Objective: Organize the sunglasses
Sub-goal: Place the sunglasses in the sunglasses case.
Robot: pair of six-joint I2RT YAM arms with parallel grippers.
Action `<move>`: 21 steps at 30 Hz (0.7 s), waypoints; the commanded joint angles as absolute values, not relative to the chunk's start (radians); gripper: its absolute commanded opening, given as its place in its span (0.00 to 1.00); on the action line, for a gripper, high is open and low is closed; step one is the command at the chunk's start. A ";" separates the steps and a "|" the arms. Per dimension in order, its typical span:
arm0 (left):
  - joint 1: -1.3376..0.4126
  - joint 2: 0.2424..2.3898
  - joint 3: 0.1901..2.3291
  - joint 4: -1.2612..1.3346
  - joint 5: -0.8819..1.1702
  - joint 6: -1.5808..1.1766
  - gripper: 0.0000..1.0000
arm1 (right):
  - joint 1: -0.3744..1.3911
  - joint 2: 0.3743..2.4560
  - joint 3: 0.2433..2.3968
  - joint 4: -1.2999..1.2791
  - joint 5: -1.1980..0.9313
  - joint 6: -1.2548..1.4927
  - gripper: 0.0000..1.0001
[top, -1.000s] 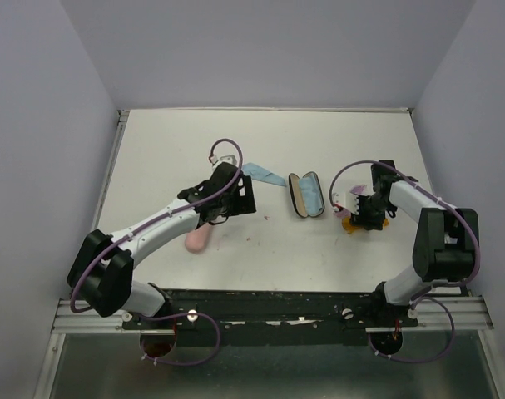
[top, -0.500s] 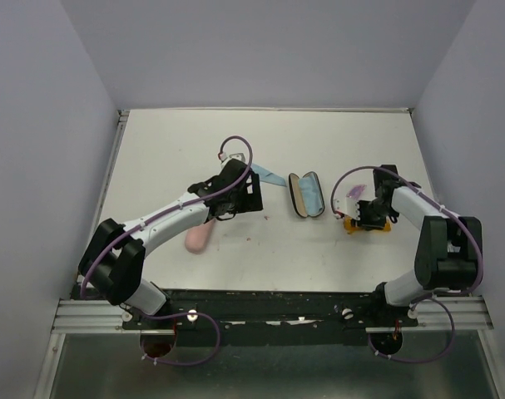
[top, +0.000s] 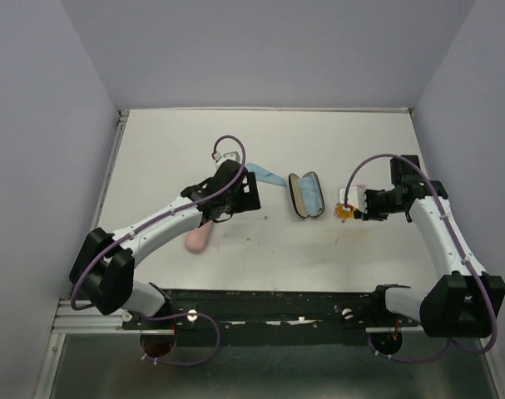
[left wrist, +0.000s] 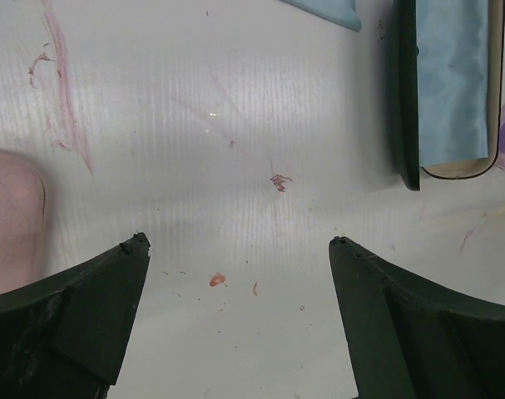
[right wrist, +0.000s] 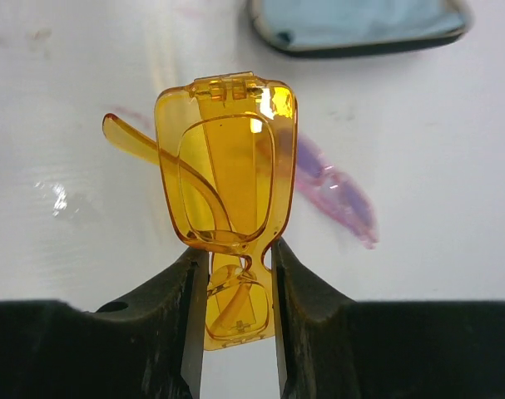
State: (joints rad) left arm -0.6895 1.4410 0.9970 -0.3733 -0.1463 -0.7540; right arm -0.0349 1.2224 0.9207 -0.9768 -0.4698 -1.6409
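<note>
My right gripper (right wrist: 240, 247) is shut on the bridge of the folded orange sunglasses (right wrist: 227, 166) and holds them well above the table. In the top view this gripper (top: 353, 209) holds the orange pair (top: 345, 214) right of the open black case (top: 305, 195). The pale pink-purple sunglasses (right wrist: 335, 187) lie on the table just beyond the orange pair. My left gripper (left wrist: 240, 245) is open and empty over bare table. In the top view it (top: 247, 199) is left of the black case.
The open black case (left wrist: 408, 108) holds a light blue cloth (left wrist: 456, 75); it also shows in the right wrist view (right wrist: 360, 29). A second blue cloth (top: 264, 175) lies behind my left gripper. The closed pink case (top: 198, 238) lies under my left arm.
My right arm has swung out to the right and turned. The orange sunglasses have come up off the table in its grip. My left arm has shifted only slightly.
</note>
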 commanded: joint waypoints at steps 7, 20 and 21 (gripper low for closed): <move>-0.678 1.290 1.019 -0.523 -0.339 -0.822 0.99 | -0.017 1.297 1.352 -0.576 -0.962 -0.900 0.11; -0.578 1.114 1.032 -0.483 -0.370 -0.779 0.99 | 0.196 1.358 1.401 -0.086 -0.242 0.248 0.09; -0.575 1.111 1.023 -0.456 -0.347 -0.767 0.99 | 0.215 1.358 1.397 -0.127 -0.165 0.286 0.09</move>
State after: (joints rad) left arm -0.5873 1.1461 1.0267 -0.5388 -0.3725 -0.8124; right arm 0.1558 1.3926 1.4483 -0.1631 -0.5079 -0.0746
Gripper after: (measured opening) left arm 0.988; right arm 0.384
